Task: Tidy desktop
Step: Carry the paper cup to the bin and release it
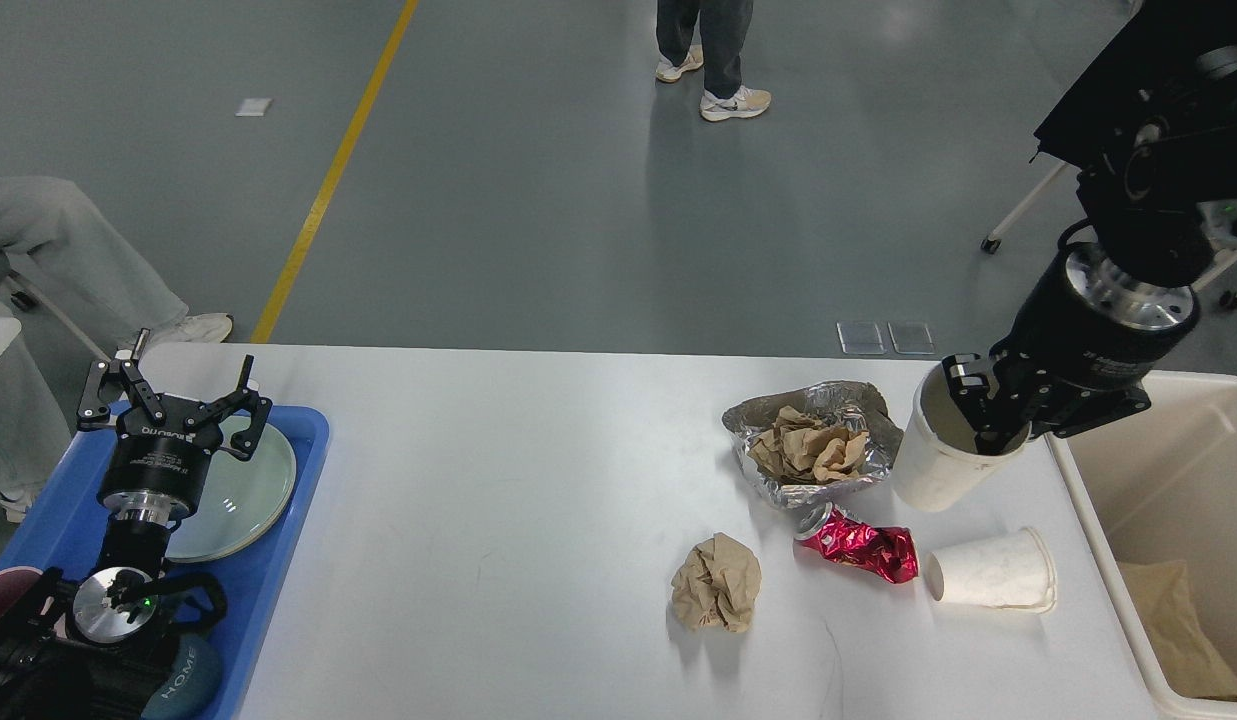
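R gripper (988, 425) pinching paper cup (933, 465) rim, bin (1158, 480) just beside; L gripper (173, 385) spread, idle. Foil, can, wad, 2nd cup left on desktop (518, 480).

Crumpled brown paper ball (717, 582) near centre; right of it a crushed red can (862, 546) and a white paper cup (992, 582) on its side. Foil (838, 402) holding brown paper sits farther back.

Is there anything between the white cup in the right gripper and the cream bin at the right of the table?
Nothing visible. The right gripper holds the white paper cup above the desktop, just left of the cream bin. The gap to the bin's near rim is clear, and its opening is uncovered.
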Robot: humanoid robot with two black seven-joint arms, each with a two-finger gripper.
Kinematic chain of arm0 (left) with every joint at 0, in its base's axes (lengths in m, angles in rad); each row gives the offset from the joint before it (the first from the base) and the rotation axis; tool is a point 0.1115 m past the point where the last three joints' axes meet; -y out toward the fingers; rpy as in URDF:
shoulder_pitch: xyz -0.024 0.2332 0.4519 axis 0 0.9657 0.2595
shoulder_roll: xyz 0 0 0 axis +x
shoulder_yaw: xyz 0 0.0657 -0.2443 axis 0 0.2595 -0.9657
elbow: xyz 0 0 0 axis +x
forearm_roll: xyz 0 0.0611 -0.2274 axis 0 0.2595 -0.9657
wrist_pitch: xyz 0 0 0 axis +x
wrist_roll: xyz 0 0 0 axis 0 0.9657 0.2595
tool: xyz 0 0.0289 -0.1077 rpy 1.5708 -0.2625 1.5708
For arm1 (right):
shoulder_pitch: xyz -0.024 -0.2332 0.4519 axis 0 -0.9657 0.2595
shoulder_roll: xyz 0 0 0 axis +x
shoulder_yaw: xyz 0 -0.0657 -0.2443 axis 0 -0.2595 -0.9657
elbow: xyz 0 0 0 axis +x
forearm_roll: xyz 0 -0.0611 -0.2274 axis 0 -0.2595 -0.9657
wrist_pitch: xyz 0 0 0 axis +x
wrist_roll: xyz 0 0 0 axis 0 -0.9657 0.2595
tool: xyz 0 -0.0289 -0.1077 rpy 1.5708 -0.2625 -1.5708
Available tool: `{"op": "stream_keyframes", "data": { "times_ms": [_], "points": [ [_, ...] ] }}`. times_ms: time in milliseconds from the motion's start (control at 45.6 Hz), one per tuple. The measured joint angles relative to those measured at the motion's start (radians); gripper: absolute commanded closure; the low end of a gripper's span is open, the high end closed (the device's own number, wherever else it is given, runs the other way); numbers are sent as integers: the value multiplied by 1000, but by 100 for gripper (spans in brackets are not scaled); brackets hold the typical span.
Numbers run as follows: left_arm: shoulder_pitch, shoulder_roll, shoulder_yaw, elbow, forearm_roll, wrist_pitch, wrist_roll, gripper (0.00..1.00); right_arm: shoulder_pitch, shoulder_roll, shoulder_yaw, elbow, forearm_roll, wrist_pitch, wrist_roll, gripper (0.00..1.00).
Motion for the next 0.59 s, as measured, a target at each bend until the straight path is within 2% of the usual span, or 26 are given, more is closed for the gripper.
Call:
{"op": "stream_keyframes", "data": {
  "times_ms": [175, 329, 482, 592],
  "points": [
    [1, 0, 0, 0, 0, 0, 0, 4, -27, -31, -51, -16, 0, -39, 0, 100],
    [1, 0, 0, 1, -1, 0, 0, 4, -123, -168, -112, -80, -5, -136, -9, 100],
    [2, 1, 0, 1, -1, 2, 0, 4, -323, -379, -119, -240, -23, -261, -11, 100],
    [2, 1, 0, 2, -1, 2, 0, 4, -509, -451, -86, -413, -33, -325, -11, 100]
  ]
}}
